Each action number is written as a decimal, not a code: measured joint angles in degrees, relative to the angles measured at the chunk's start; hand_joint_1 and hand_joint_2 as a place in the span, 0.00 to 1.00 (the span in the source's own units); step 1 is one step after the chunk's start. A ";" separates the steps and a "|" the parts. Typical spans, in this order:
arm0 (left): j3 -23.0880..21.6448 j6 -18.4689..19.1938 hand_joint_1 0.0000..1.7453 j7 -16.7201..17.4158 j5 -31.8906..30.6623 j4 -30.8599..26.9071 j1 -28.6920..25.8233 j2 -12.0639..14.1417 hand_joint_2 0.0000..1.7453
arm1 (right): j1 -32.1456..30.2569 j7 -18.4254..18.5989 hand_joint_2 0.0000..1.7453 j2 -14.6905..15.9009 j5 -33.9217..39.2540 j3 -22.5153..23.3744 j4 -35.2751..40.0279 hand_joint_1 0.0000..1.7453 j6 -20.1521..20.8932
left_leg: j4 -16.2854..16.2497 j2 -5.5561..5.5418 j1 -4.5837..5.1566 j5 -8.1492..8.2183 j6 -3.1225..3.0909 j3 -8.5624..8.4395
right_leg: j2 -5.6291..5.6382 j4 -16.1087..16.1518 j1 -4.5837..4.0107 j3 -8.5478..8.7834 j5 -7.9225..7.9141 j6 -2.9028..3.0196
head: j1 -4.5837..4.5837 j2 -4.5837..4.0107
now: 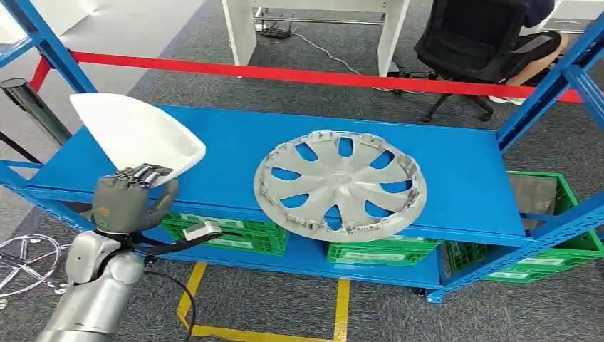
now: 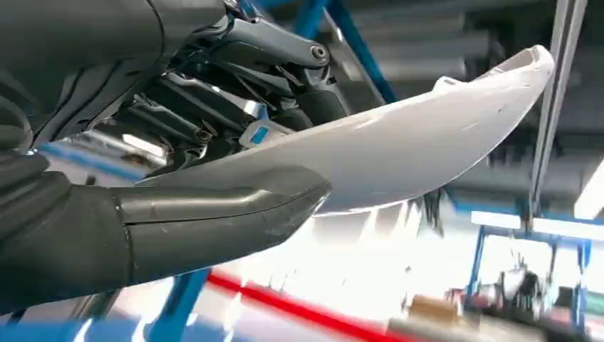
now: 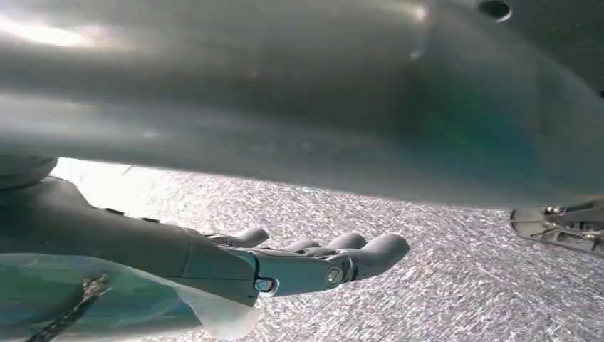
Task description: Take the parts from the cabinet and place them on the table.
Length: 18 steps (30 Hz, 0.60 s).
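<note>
My left hand (image 1: 128, 199) grips a white curved plastic part (image 1: 135, 132) by its near end and holds it up over the left end of the blue shelf (image 1: 470, 178). Close up, the white part (image 2: 427, 135) lies between the thumb (image 2: 214, 214) and the dark fingers (image 2: 214, 107). A silver wheel cover (image 1: 340, 184) lies flat on the middle of the shelf, to the right of the held part. My right hand (image 3: 285, 263) hangs over grey carpet with its fingers stretched out and nothing in them.
Green crates (image 1: 228, 231) sit on the lower shelf. Blue uprights (image 1: 548, 92) frame the rack at both ends. A red bar (image 1: 320, 75) runs behind it. A person sits on a black office chair (image 1: 484, 35) beyond. Yellow floor lines (image 1: 342, 306) and a chrome frame (image 1: 25, 260) lie in front.
</note>
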<state>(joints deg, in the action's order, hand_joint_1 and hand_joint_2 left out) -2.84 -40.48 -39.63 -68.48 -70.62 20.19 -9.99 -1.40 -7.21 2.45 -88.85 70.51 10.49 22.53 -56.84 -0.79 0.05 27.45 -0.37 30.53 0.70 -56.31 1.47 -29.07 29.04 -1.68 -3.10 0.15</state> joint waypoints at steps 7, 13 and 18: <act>0.00 0.02 1.00 -0.26 -0.96 -12.94 -2.99 0.00 1.00 | -0.02 0.11 0.00 -0.04 0.05 0.20 0.00 0.00 -0.18 | 0.00 0.00 0.01 0.00 0.00 0.01 | 0.00 0.01 0.01 0.01 0.00 0.00 | 0.00 0.00; -0.02 0.04 1.00 -0.26 -0.96 -17.35 -3.86 0.00 1.00 | 0.02 0.11 0.00 -0.09 -0.04 0.22 0.00 0.00 -0.13 | 0.00 0.00 0.01 0.00 0.00 -0.01 | 0.00 0.01 0.01 0.01 0.00 0.00 | 0.00 0.00; -0.02 0.05 1.00 -0.26 -0.92 -19.03 -4.57 -0.02 1.00 | 0.04 0.09 0.00 -0.09 -0.13 0.24 0.00 0.00 -0.11 | 0.00 0.00 0.01 0.00 0.00 0.00 | 0.00 0.00 0.01 0.01 0.00 0.00 | 0.00 0.00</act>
<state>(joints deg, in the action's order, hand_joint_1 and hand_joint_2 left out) -2.86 -40.43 -39.89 -69.40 -89.65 15.62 -10.01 -1.36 -7.12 2.36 -88.98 70.75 10.49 22.43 -56.84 -0.79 0.05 27.45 -0.37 30.53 0.70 -56.31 1.47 -29.07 29.04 -1.68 -3.10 0.15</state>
